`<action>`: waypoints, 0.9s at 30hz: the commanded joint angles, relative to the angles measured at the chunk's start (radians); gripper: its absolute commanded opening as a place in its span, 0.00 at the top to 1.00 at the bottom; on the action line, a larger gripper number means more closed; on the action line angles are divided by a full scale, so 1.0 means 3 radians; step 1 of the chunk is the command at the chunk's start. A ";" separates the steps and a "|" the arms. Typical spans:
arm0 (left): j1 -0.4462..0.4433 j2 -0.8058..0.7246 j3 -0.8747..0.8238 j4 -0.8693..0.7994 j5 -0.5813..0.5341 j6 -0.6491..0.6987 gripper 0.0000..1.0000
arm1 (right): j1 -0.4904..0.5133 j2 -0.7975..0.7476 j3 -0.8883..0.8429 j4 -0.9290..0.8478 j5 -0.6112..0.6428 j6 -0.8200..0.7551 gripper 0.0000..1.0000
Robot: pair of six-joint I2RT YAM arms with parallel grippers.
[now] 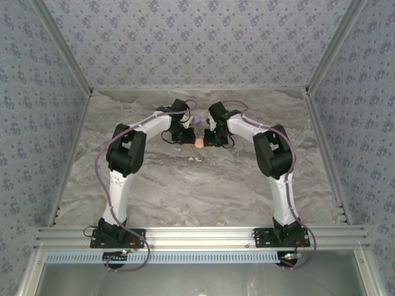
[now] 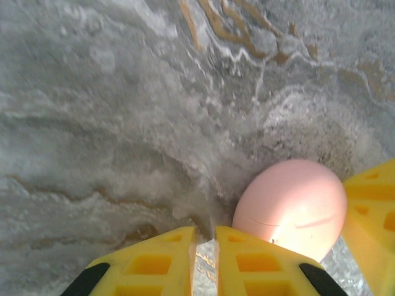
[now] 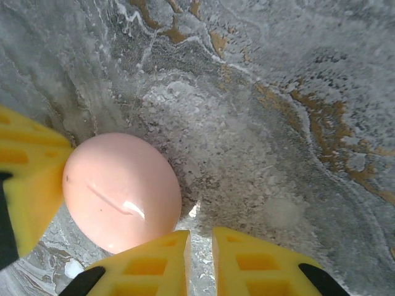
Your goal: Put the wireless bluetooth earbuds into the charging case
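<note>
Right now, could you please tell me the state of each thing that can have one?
Round pink glossy charging case: lid closed, lying on the marble table.
Left tool: slightly open, empty, beside the case.
Right tool: slightly open, empty, beside the case.
Tiny pinkish-white earbuds: loose on the table, outside the case.

A round, glossy pink charging case (image 1: 200, 143) lies flat on the grey marbled counter (image 1: 185, 191) toward its far middle, looking closed, with a thin curved line across its smooth top (image 3: 120, 191). Tiny pinkish-white earbuds (image 1: 196, 159) lie loose on the counter just on the near side of the case, outside it, too small to make out their pose.
</note>
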 commanded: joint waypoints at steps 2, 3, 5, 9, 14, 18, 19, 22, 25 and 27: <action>-0.0064 -0.0186 -0.0132 -0.0107 -0.0002 0.0003 0.84 | -0.0011 0.0083 0.0119 -0.0181 0.0158 -0.0020 0.80; -0.0065 -0.0207 -0.0150 -0.0096 -0.0017 -0.0007 0.83 | -0.0008 0.0078 0.0122 -0.0190 0.0183 -0.0026 0.80; -0.0064 -0.0247 -0.0172 -0.0096 -0.0080 -0.0023 0.83 | -0.0014 0.0074 0.0121 -0.0216 0.0225 -0.0036 0.80; -0.0048 -0.0336 -0.0212 -0.0075 -0.0258 -0.0025 0.82 | -0.0024 0.0017 0.0090 -0.0246 0.0282 -0.0057 0.79; 0.0011 -0.0493 -0.0320 0.0035 -0.0301 -0.0084 0.81 | -0.0078 -0.0148 -0.0049 -0.0201 0.0259 -0.0077 0.79; 0.0068 -0.0628 -0.0495 0.0303 -0.0171 -0.0221 0.78 | -0.0173 -0.0300 -0.0179 -0.0060 0.0055 -0.0130 0.79; 0.0079 -0.0650 -0.0542 0.0373 -0.0104 -0.0268 0.76 | -0.0200 -0.0321 -0.0192 -0.0039 -0.0003 -0.0145 0.79; 0.0113 -0.0694 -0.0687 0.0615 0.0096 -0.0438 0.70 | -0.0279 -0.0346 -0.0194 0.0036 -0.0219 -0.0177 0.76; 0.0122 -0.0694 -0.0783 0.0817 0.0265 -0.0591 0.66 | -0.0332 -0.0317 -0.0160 0.0150 -0.0456 -0.0172 0.73; 0.0122 -0.0678 -0.0826 0.0932 0.0358 -0.0681 0.64 | -0.0348 -0.0275 -0.0115 0.0183 -0.0565 -0.0161 0.72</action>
